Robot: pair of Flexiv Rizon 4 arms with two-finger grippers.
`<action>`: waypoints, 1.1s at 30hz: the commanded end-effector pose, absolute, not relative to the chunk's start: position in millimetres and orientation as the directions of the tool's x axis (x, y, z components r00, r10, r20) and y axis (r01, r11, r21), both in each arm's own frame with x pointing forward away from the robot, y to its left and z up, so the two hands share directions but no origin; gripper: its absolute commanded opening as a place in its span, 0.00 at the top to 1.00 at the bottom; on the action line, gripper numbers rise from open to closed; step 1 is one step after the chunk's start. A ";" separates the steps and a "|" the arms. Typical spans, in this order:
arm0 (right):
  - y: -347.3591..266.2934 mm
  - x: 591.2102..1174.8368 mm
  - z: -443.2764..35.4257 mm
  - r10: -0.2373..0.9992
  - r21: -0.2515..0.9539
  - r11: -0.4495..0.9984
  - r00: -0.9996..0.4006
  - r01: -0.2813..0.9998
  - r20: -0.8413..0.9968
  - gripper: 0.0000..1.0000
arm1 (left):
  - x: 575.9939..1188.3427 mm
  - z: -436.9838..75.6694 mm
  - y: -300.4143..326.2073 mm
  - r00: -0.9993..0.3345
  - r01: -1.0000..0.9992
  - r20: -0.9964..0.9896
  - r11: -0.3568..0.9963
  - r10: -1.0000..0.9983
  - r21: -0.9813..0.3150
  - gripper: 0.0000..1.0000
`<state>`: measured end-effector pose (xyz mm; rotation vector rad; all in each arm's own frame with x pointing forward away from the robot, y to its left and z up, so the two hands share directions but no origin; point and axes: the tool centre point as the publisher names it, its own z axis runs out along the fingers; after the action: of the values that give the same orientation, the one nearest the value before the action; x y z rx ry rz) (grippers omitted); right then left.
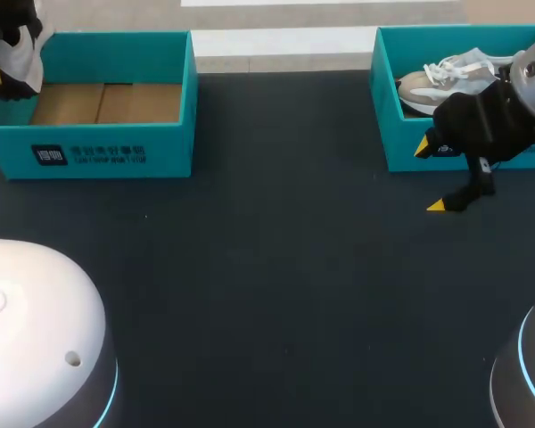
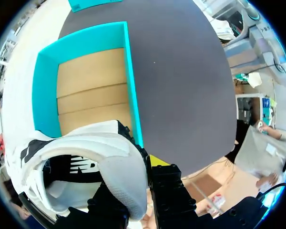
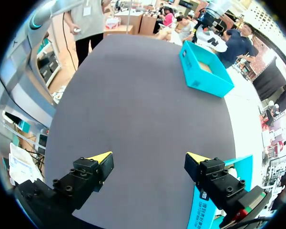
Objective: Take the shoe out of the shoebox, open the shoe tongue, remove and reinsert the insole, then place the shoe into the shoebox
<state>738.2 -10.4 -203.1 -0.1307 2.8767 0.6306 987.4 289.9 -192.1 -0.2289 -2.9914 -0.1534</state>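
**shoefan:** ok, where's the shoe, and what are the claws doing?

**tablewatcher:** The left claw (image 2: 133, 188) is pinching a white shoe (image 2: 86, 167) with a black logo on its side. From the wrist camera I only get one yellow tip (image 2: 157, 160), pressed against the outside of the shoe. The other finger is hidden behind the shoe. The shoe hangs in the claw above the left end of the left box (image 2: 45, 90), the teal one. Ahead of the claw you look straight down onto the box's cardboard floor (image 2: 93, 90), brown and bare.

**shoefan:** and the right one?

**tablewatcher:** The right claw (image 3: 148, 157) is spread wide with nothing between its fingers, just the dark table (image 3: 133, 95) under and ahead of it. It hovers just in front of the right box (image 1: 401, 134), also teal. One corner of that box sits right beside one of its fingers in the wrist view. From overhead, one yellow tip is up against the box's front wall and the other is lower, out over the table.

**shoefan:** anything in that box?

**tablewatcher:** Yeah, a beige shoe (image 1: 419, 87) lies on its side in there, behind the claw, with its white laces (image 1: 455, 64) loose on top. The two boxes are well apart, at opposite ends of the table's far edge.
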 end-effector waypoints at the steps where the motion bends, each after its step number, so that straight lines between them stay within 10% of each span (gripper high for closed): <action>1: -9.2 739.4 -203.9 -0.045 0.403 0.907 -0.978 -0.126 -0.205 0.00 | 993.6 -189.1 295.6 -0.907 0.405 0.175 0.907 0.383 0.116 1.00; 9: -9.2 739.4 -203.9 -0.045 0.403 0.907 -0.978 -0.126 -0.205 0.00 | 993.1 -185.7 334.5 -0.308 0.941 0.206 0.265 0.929 0.213 1.00; 17: -9.2 739.4 -203.9 -0.045 0.403 0.907 -0.978 -0.126 -0.205 0.00 | 1009.7 -172.6 346.7 0.094 0.945 0.281 -0.174 0.955 0.276 1.00; 33: -9.2 739.4 -203.9 -0.045 0.403 0.907 -0.978 -0.126 -0.205 0.00 | 1011.1 -168.6 342.8 0.133 0.938 0.295 -0.216 0.946 0.271 1.00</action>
<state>738.2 -10.3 -203.1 -0.1307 2.8767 0.6306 1020.9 339.6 -168.5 -1.7594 -2.4704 -0.4604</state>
